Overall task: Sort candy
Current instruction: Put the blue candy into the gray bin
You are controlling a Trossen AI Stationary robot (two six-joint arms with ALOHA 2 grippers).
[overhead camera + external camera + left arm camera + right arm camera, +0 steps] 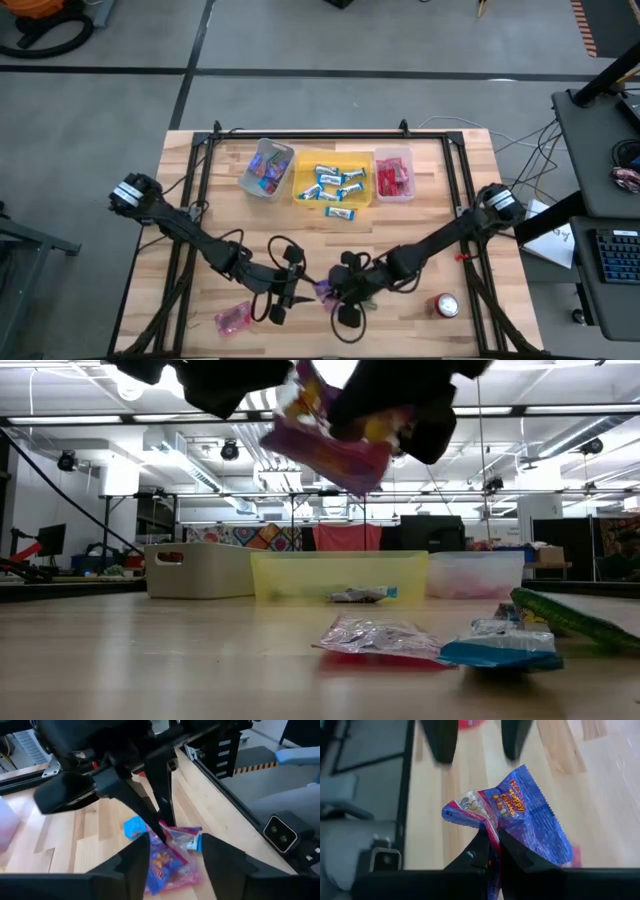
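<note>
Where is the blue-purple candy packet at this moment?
The blue-purple packet hangs pinched in the right gripper, above the table's near middle, facing the open left gripper.

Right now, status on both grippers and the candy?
Right gripper shut on blue-purple candy bag, lifted off table. Left gripper open, just beside it. Pink candy loose on table. Nothing blocking the bins.

Blue-purple candy (520, 822) — crinkled, pinched aloft in right gripper (490, 851), above table.
</note>
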